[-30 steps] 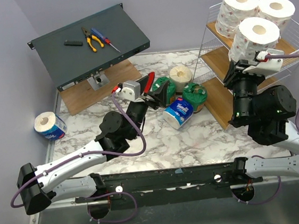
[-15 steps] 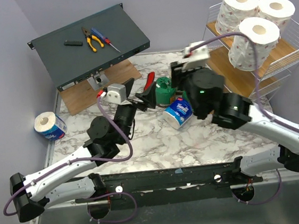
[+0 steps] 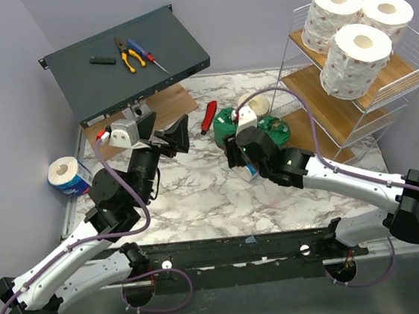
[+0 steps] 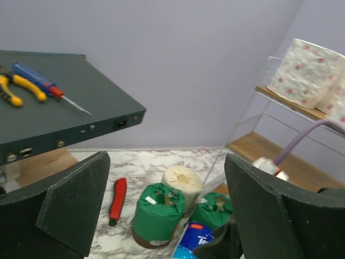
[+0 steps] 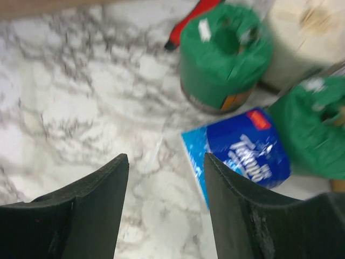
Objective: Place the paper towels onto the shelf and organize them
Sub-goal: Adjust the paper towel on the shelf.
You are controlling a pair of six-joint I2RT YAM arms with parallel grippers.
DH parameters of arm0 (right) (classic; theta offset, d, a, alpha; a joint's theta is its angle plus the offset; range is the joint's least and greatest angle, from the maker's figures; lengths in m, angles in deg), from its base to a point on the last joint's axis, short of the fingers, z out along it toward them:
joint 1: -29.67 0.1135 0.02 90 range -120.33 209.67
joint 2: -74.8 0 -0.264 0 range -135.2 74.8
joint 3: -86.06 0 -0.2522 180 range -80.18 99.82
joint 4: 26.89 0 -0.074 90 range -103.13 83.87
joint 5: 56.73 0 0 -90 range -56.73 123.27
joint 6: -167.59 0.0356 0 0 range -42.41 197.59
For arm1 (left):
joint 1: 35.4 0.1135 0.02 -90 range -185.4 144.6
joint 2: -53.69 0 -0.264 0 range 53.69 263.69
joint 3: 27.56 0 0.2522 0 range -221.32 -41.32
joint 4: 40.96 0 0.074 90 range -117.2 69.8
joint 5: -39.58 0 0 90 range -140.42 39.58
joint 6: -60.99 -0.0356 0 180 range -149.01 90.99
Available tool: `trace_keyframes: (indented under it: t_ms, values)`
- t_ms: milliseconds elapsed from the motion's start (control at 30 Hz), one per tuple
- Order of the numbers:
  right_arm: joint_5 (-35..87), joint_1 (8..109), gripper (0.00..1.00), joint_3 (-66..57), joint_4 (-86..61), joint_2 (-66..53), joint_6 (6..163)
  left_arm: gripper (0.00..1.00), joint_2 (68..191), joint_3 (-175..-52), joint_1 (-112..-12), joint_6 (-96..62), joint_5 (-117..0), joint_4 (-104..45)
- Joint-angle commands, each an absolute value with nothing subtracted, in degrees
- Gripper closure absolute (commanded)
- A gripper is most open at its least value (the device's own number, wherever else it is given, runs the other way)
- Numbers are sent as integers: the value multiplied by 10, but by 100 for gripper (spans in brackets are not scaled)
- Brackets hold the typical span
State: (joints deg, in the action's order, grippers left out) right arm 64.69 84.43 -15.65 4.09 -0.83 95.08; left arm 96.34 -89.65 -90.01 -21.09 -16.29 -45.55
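Note:
Three white paper towels with pink specks [image 3: 353,58] stand on the top tier of the shelf [image 3: 321,89]. On the marble lie two green rolls [image 3: 228,123] [image 3: 275,132], a cream roll [image 3: 253,104] and a blue roll [image 5: 248,148]; another blue roll [image 3: 68,176] lies at the far left. My right gripper [image 3: 238,158] [image 5: 166,162] hangs open low over the table, and the blue roll lies just beside its right finger. My left gripper [image 3: 163,128] [image 4: 164,159] is open wide and empty, back from the green roll [image 4: 159,213] and cream roll [image 4: 182,181].
A red-handled tool [image 3: 209,116] lies left of the green roll. A dark grey metal box [image 3: 128,60] with pliers and a screwdriver on it slants at the back left, over a wooden board [image 3: 166,101]. The shelf's wire side [image 4: 245,116] rises right of the rolls.
My right arm left the third white roll on the shelf and swung down to the blue roll, its jaws opening. My left arm pulled back to the left and opened wider.

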Motion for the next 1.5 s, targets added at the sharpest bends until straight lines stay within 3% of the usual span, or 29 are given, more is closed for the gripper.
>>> trace_keyframes:
  t_ms: [0,433,600,867,1167,1467]
  values:
    - [546,848,39,-258,-37,23,1022,8,1003,-966,-864,-161,-371,-377]
    - [444,849,39,-475,-222,24,1089,3,1245,-1171,-851,-76,-681,-432]
    - [445,849,41,-515,-246,21,1093,10,1354,-1263,-851,-20,-756,-457]
    - [415,849,42,-561,-281,33,1091,14,1500,-1371,-856,36,-824,-566]
    - [411,851,43,-579,-289,54,1097,16,1627,-1532,-877,0,-835,-518]
    - [417,853,45,-581,-276,79,1100,30,1678,-1602,-901,-22,-845,-512]
